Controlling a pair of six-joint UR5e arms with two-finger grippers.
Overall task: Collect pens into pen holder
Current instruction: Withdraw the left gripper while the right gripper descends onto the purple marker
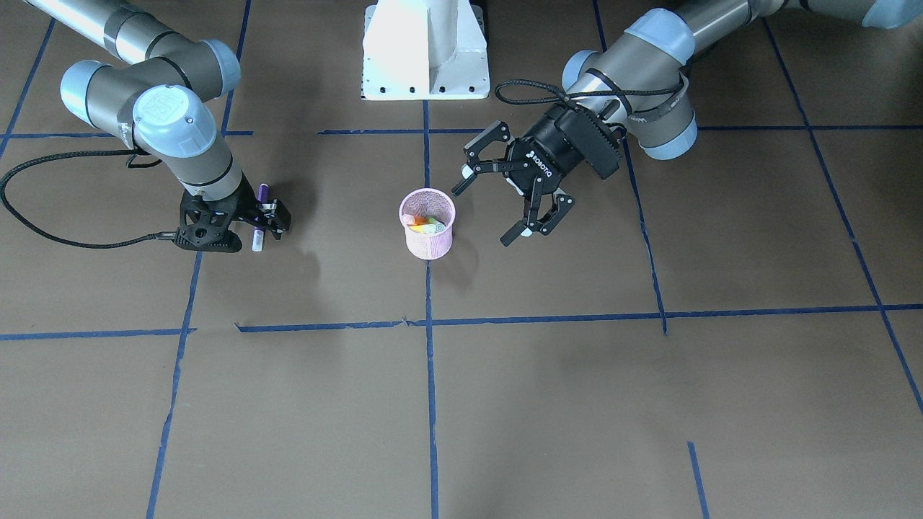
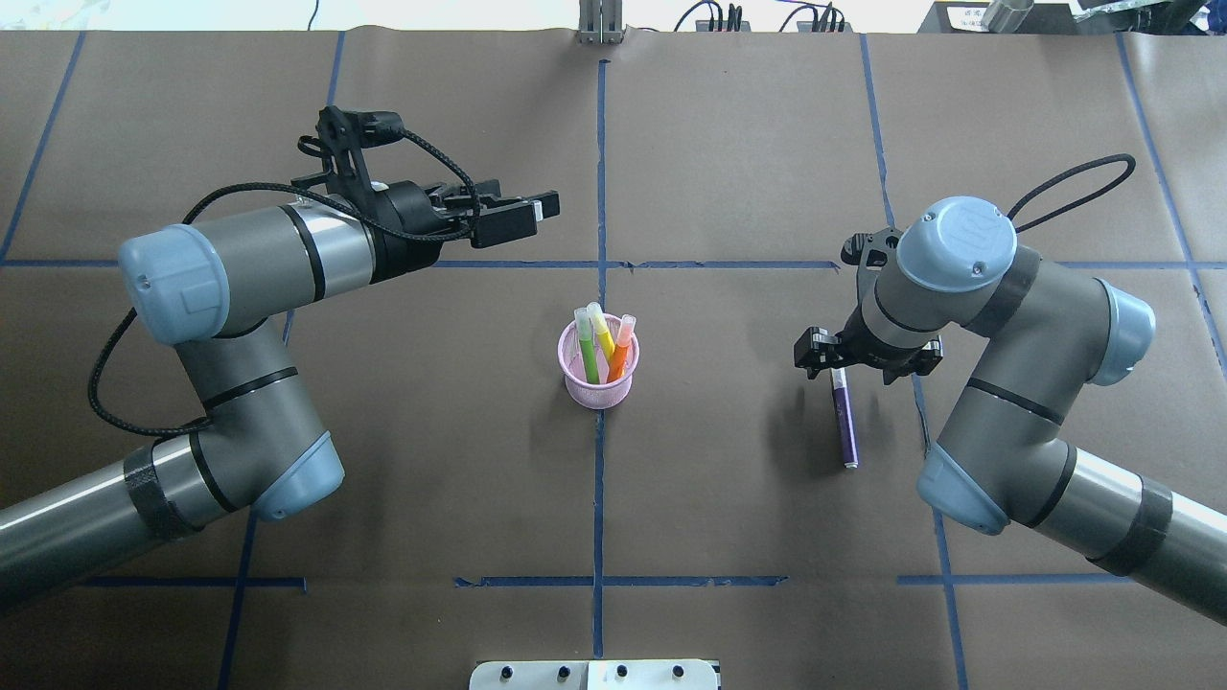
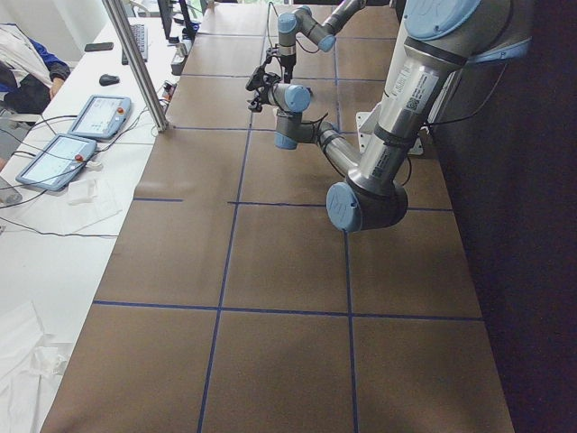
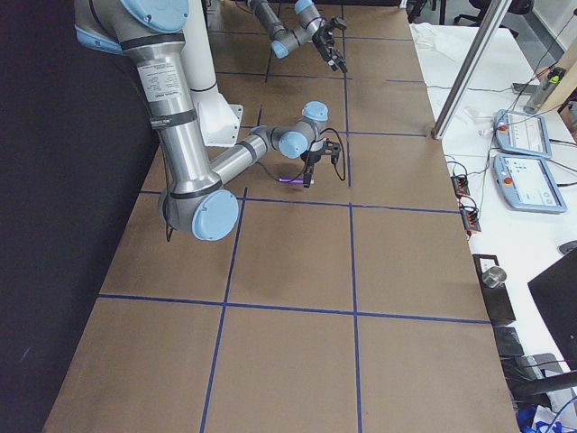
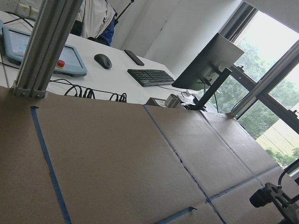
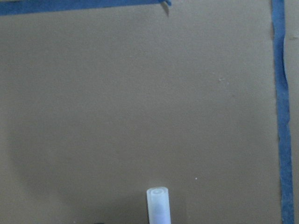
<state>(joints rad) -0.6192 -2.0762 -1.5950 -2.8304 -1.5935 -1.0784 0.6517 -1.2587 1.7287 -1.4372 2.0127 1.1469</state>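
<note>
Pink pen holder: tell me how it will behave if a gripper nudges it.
The pen holder is open wire mesh, so probably light and likely to slide on the paper. Three pens stick up well above its rim and lean, so a high push may tip it.

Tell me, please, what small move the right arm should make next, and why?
Probably close the right gripper firmly on the capped end of the purple pen; it does not grip yet. That pen lies on the table, the only one outside the pen holder, which holds three other pens.
</note>
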